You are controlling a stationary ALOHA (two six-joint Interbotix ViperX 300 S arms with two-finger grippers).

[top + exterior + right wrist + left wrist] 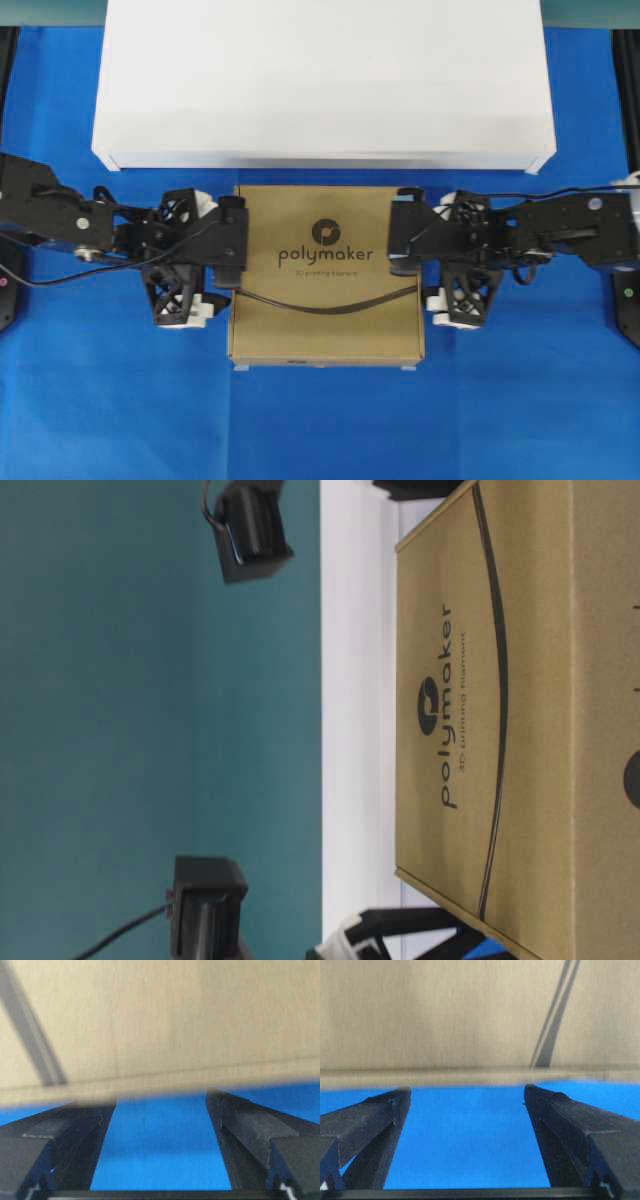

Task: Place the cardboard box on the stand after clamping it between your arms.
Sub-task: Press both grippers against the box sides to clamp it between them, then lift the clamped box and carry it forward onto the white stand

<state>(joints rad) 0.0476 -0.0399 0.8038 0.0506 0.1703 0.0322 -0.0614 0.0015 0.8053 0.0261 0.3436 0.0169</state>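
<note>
The cardboard box (326,275) lies between the left claw (200,262) and the right claw (440,258), both spread and empty. Each claw faces one box side. The stand (322,85) lies just beyond the box's far edge.

A robotics lab bench: blue cloth (320,420) spreads beneath both arms' wide-spread jaws, a teal backdrop (120,720) stands beyond them, no household furnishings.

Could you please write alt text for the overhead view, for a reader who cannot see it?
A flat square brown cardboard box lies on a blue cloth, flanked by two black robot arms whose open left gripper and right gripper meet its opposite side edges. The large low white stand sits just beyond the box.
</note>
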